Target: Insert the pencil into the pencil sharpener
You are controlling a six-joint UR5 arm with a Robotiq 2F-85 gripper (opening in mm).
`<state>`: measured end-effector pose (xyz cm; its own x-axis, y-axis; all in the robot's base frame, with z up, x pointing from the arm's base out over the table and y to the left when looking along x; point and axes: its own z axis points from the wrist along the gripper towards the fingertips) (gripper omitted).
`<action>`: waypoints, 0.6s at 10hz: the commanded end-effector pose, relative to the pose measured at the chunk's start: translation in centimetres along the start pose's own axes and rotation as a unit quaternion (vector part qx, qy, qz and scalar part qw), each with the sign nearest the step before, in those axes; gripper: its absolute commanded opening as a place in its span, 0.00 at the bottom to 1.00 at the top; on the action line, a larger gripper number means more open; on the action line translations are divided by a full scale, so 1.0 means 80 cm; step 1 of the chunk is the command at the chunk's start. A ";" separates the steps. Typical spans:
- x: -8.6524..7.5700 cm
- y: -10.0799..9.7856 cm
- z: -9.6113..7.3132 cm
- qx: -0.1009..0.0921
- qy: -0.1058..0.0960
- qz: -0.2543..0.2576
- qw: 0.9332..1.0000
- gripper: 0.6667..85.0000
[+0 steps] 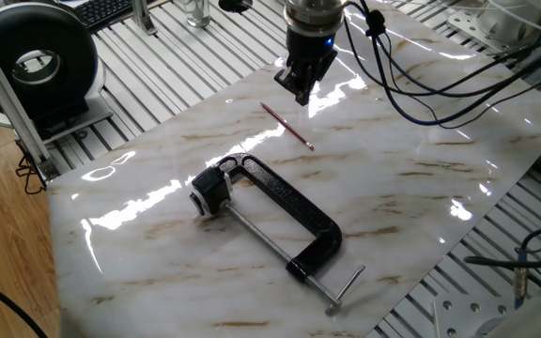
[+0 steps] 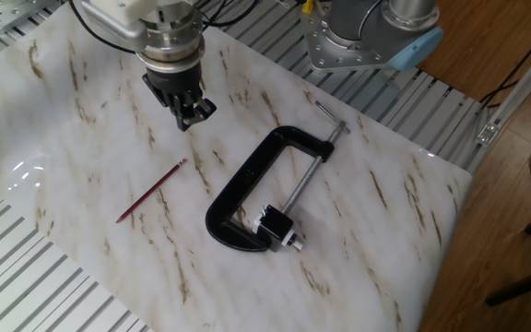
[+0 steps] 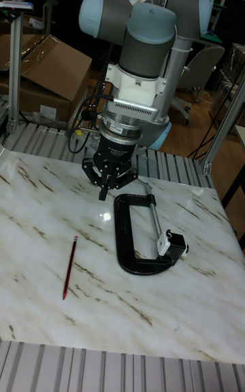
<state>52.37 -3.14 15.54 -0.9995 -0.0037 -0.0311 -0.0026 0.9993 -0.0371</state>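
Gripper [image 1: 301,91] [image 2: 188,114] [image 3: 103,190] hangs over the marble tabletop [image 1: 421,188], holding nothing, fingers close together at the tips; can't tell if they're fully shut. Pencil [image 1: 286,126] [image 2: 151,190] [image 3: 69,266] lies flat on the tabletop near the jaws, not touching them. Pencil sharpener [image 1: 210,192] [image 2: 277,227] [image 3: 173,243] is well apart from the jaws, past the pencil, sitting in the mouth of the black clamp [image 1: 289,211] [image 2: 247,198] [image 3: 133,235] beside its silver rod.

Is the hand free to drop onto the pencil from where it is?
Probably yes: the pencil lies alone on bare marble, apart from the clamp, with the hand hovering nearby.
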 end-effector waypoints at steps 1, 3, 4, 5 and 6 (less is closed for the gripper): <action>0.002 -0.012 -0.001 0.017 0.003 0.026 1.000 0.06; 0.002 -0.006 -0.001 0.008 0.003 0.031 0.999 0.16; -0.003 -0.008 -0.001 0.012 -0.004 0.016 1.000 0.17; -0.011 -0.022 0.015 0.012 -0.009 -0.002 1.000 0.19; -0.022 -0.038 0.043 0.007 -0.015 -0.013 1.000 0.25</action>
<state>53.00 -4.77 14.46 -0.9992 0.0049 -0.0399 0.0075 0.9979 -0.0644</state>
